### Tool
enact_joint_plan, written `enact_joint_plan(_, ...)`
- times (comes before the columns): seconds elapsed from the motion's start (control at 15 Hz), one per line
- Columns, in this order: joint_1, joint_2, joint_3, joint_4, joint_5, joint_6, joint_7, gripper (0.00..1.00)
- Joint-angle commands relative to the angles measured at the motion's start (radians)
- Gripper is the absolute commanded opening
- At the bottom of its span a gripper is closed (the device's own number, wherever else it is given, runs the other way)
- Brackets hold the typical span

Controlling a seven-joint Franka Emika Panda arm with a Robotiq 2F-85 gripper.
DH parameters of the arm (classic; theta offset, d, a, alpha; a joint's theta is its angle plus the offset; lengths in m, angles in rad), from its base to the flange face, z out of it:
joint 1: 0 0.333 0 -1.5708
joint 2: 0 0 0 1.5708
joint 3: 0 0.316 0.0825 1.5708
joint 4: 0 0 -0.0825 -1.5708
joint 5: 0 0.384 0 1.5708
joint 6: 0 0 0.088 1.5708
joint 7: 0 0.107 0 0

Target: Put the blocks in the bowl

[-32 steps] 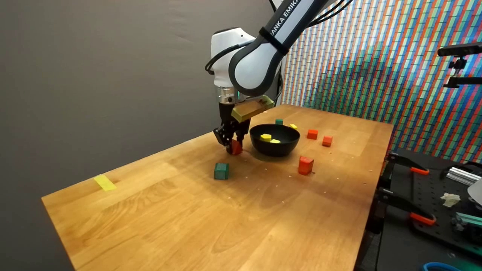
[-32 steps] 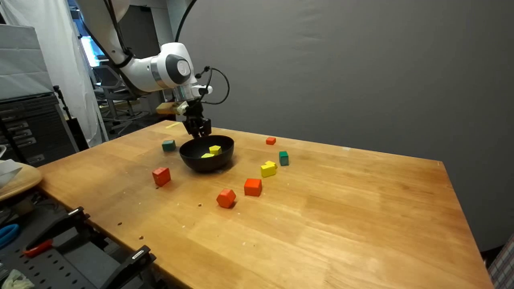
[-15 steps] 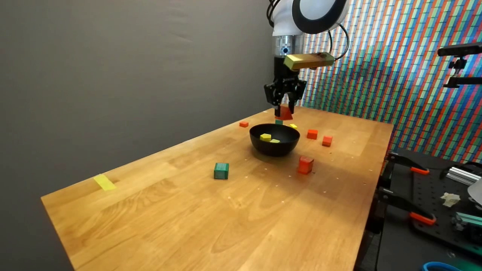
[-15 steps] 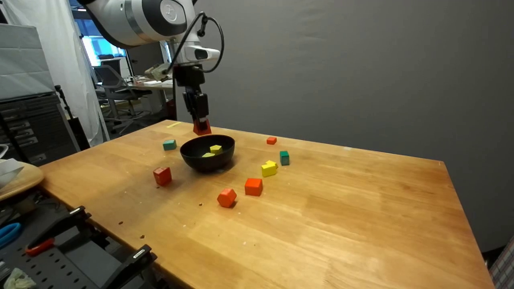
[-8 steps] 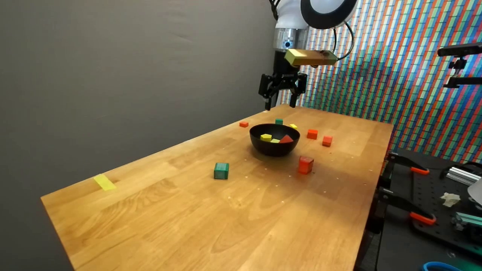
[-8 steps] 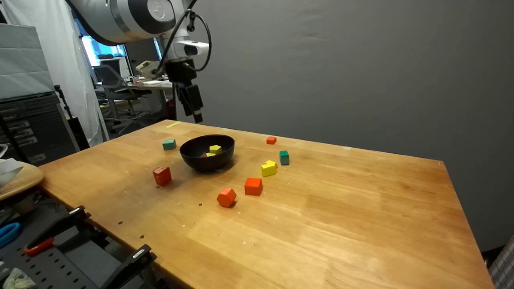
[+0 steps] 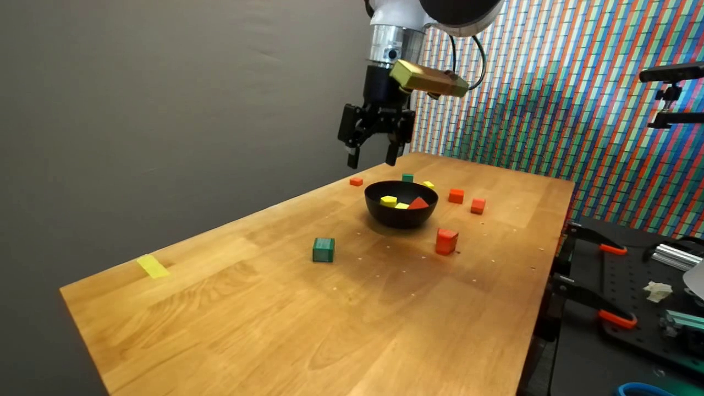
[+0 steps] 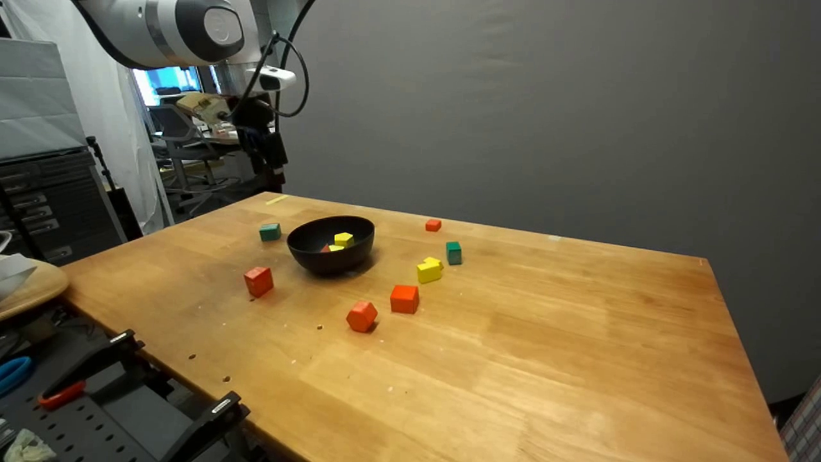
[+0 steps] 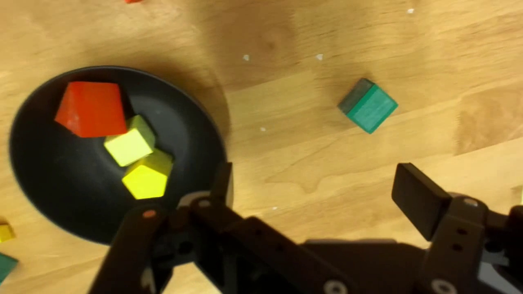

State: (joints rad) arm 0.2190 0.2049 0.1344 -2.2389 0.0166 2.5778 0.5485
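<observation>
Some room between tool (image 7: 372, 159) and bowl rim (image 7: 400, 210)

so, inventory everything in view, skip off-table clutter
Wooden table: one, light brown, central
Round glossy bowl: one, black, on table
Small yellow blocks: two, yellow, in bowl
Angular red block: one, red, in bowl
Loose reddish blocks: four, red to orange, on table
Boxy green blocks: two, green, on table
Loose yellow block: one, maybe two, yellow, on table
Flat tape strip: one, yellow, table edge
Tiny specks: several, pale, on table
Robot arm: one, white and black, above table
Two-finger gripper: one, black, jaws apart above table
</observation>
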Motion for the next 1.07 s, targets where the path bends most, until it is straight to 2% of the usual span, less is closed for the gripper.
enact_joint_plan(0.0,0.027,0.177,0.004,0.136,0.032,0.084,-0.002,1.00)
enact_joint_plan(0.07,0.048,0.224,-0.014,0.173,0.013,0.094,0.033,1.00)
enact_joint_plan(0.4,0.184,0.436,-0.133,0.396,-0.028,0.003,0.263,1.00)
enact_joint_plan(0.6,0.220,0.521,-0.152,0.506,-0.019,-0.074,0.331,1.00)
enact_joint_plan(0.8,0.230,0.568,-0.142,0.584,-0.016,-0.171,0.367,1.00)
enact_joint_plan(0.87,0.229,0.567,-0.136,0.591,-0.014,-0.197,0.372,0.89)
enact_joint_plan(0.93,0.227,0.565,-0.132,0.596,-0.013,-0.217,0.374,0.74)
enact_joint_plan(1.0,0.223,0.560,-0.127,0.597,-0.009,-0.236,0.376,0.68)
